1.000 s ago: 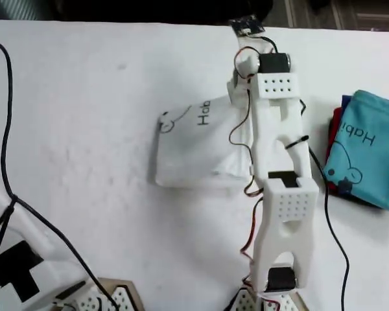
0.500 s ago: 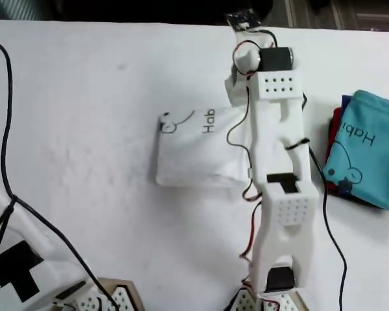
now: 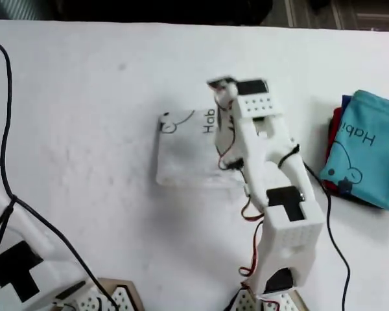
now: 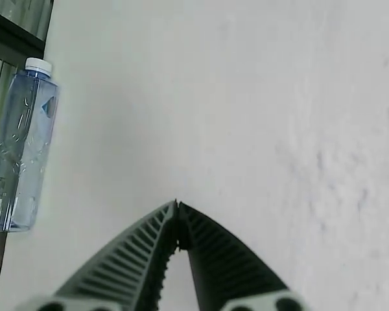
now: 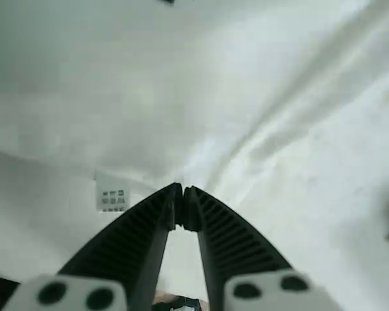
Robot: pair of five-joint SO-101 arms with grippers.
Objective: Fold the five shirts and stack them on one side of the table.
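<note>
Folding the white shirt (image 3: 185,152) looks nearly done: from above it lies as a neat rectangle in the middle of the table (image 3: 84,97), the right arm (image 3: 266,149) stretched over one end, well apart from the stack of folded shirts (image 3: 366,155). At the left wrist, the left gripper (image 4: 177,214) is closed on nothing over bare tabletop. At the right wrist, the right gripper (image 5: 180,193) has its jaws together on creased white cloth; whether any is pinched I cannot tell. Next, I judge, it needs a firm grasp to carry the shirt to the stack.

Folded white shirt (image 3: 185,152) lies mid-table; teal shirt (image 3: 366,155) tops right-edge pile (image 3: 335,129).
</note>
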